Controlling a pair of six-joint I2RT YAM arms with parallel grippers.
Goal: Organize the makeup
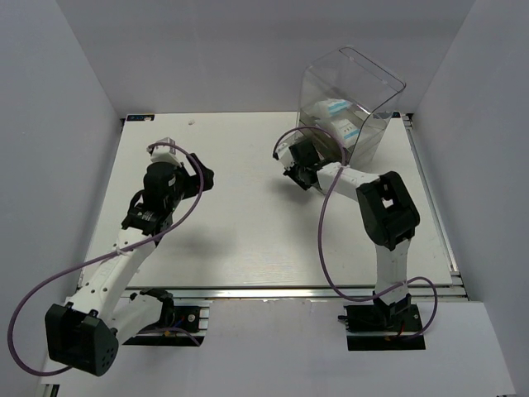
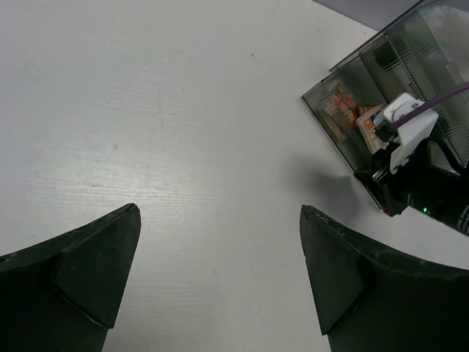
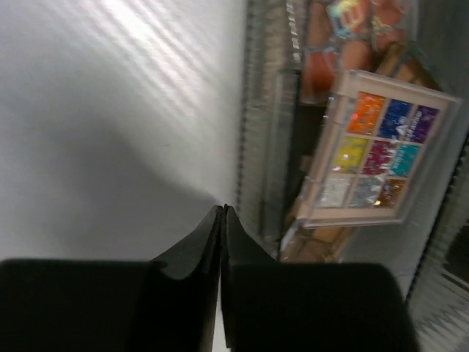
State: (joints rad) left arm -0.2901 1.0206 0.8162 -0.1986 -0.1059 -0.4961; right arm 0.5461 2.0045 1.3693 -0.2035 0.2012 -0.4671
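Observation:
The makeup I can see sits inside the clear acrylic drawer box (image 1: 376, 83) at the back right. Two white, blue-printed pouches (image 1: 340, 112) show through its walls. In the right wrist view a pink-framed palette (image 3: 374, 150) with coloured squares lies in a drawer, with brown and orange items around it. My right gripper (image 1: 297, 159) is shut and empty (image 3: 222, 213), its tips right beside the box's ribbed drawer front (image 3: 267, 110). My left gripper (image 1: 172, 150) is open and empty (image 2: 220, 220) above bare table. The round black jars are not visible.
The white table (image 1: 240, 223) ends at a metal rail along the near edge (image 1: 289, 291). In the left wrist view the box (image 2: 344, 110) and the right wrist's white camera mount (image 2: 407, 125) are at the upper right. Grey walls enclose the table.

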